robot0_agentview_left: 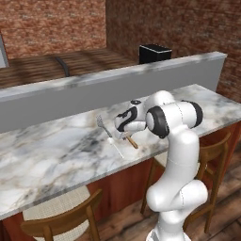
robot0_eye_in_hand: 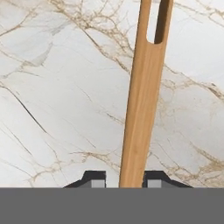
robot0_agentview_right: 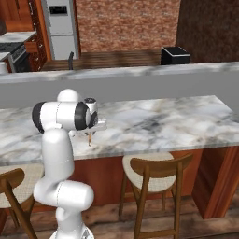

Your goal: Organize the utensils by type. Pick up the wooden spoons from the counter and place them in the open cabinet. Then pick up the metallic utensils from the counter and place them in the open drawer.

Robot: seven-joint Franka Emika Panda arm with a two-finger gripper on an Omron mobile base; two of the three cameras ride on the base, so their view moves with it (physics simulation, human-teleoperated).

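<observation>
Gripper (robot0_eye_in_hand: 124, 180) low over counter (robot0_agentview_left: 56, 150); fingertips (robot0_eye_in_hand: 94, 178) flanking wooden spoon (robot0_eye_in_hand: 140, 109) handle, contact unclear; fork (robot0_agentview_left: 104, 126) beside.

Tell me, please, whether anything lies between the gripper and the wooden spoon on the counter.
Nothing visible does. In the hand view the wooden spoon's handle runs straight down between the two fingertips, with only bare marble counter on either side.
</observation>
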